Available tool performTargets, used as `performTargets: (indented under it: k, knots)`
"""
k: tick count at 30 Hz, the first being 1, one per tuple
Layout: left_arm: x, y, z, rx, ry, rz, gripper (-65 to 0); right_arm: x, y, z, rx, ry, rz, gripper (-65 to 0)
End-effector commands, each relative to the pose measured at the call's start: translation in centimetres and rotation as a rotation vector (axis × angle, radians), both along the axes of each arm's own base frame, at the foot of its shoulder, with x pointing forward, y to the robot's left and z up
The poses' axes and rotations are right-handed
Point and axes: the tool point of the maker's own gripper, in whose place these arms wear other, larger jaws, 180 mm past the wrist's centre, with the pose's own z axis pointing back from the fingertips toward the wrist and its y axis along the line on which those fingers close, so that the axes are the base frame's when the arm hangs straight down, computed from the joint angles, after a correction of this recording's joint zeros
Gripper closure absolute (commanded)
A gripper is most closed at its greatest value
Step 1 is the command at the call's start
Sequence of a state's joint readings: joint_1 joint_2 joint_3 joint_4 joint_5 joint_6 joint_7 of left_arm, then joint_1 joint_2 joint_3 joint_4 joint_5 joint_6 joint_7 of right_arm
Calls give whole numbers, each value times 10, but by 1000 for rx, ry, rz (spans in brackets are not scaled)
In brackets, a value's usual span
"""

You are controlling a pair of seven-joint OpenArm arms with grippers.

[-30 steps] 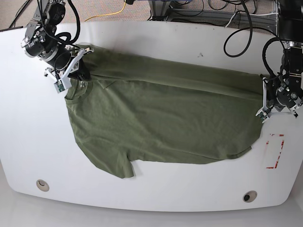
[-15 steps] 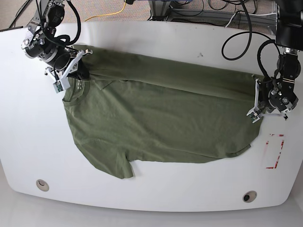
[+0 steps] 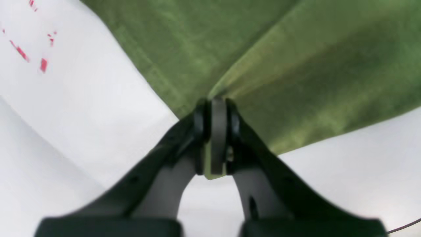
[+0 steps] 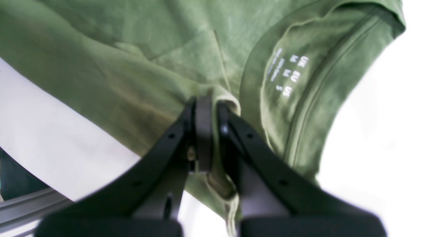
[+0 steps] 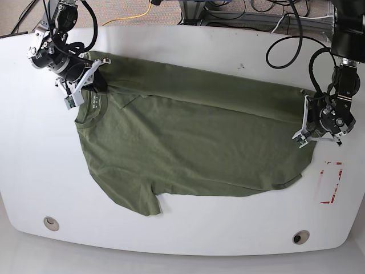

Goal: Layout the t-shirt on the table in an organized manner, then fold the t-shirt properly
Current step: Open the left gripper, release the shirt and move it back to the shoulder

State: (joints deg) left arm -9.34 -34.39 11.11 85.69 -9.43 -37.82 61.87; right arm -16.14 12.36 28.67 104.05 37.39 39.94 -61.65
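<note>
Olive-green t-shirt (image 5: 188, 137) with its far side being folded over, right gripper (image 4: 205, 108) clamped on shoulder fabric beside collar, left gripper (image 3: 217, 112) pinching hem corner, bare white table (image 5: 34, 160) all around.

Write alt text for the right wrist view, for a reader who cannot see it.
A black pincer is shut on a fold of an olive-green t-shirt beside its neckline. White size print shows inside the collar, and the white table lies under the cloth.

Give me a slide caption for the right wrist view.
Right gripper shut on the green t-shirt beside its collar, white table below.
</note>
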Motion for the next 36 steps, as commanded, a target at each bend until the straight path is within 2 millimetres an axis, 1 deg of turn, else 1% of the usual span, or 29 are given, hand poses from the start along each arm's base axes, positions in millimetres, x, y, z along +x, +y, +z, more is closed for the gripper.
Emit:
performTargets:
  k: [1, 2, 4, 5, 6, 7, 8, 10, 11, 13, 15, 16, 19, 20, 23, 26, 28, 30, 31, 34, 36]
  knots:
    - [10, 7, 14, 21, -38, -1, 0, 7, -6, 9, -21, -38, -2, -5]
    - [10, 6, 14, 20, -38, -1, 0, 6, -7, 8, -33, -33, -2, -13]
    - [10, 6, 14, 20, -38, -1, 0, 8, -9, 7, -49, -32, -6, -52]
    - [10, 6, 14, 20, -38, -1, 0, 11, -11, 8, -63, -36, -8, -101]
    - [10, 6, 14, 20, -38, -1, -21, 11, -12, 7, -74, -34, -9, -157]
    - [10, 6, 14, 18, -39, -2, -47, 11, -13, 6, -82, -30, -10, -200]
    - [11, 6, 15, 18, -42, -1, -82, 11, -14, 6, -92, -30, -10, -270]
    - [12, 6, 16, 17, -46, 1, -144, 12, -16, 7, -101, -32, -12, -360]
    - [13, 6, 17, 17, -50, 1, -187, 13, -16, 8, -104, -35, -12, -420]
    - [17, 6, 21, 15, -63, 2, -257, 14, -16, 13, -115, -50, -7, -507]
    - [22, 6, 26, 15, -77, 5, -304, 16, -14, 18, -123, -67, 0, -569]
    - [25, 7, 29, 13, -86, 10, -324, 17, -13, 24, -131, -85, 7, -599]
    - [30, 13, 38, 3, -117, 34, -332, 19, -10, 38, -153, -126, 21, -621]
    - [31, 15, 40, 1, -123, 41, -332, 18, -9, 40, -157, -130, 24, -620]
    - [37, 19, 57, -9, -180, 58, -333, 12, -7, 43, -170, -133, 35, -620]
    - [43, 9, 76, -42, -242, 33, -333, 6, -7, 41, -175, -120, 37, -620]
    - [46, 8, 88, -61, -279, 32, -333, 0, -13, 38, -182, -104, 20, -620]
    - [43, 13, 99, -85, -318, 57, -333, -7, -22, 35, -186, -90, -20, -620]
    - [41, 16, 101, -97, -328, 74, -332, -10, -24, 34, -182, -85, -38, -620]
    - [33, 30, 112, -134, -378, 131, -332, -18, -38, 33, -194, -83, -103, -620]
    - [27, 33, 115, -169, -398, 161, -332, -21, -46, 31, -217, -82, -126, -620]
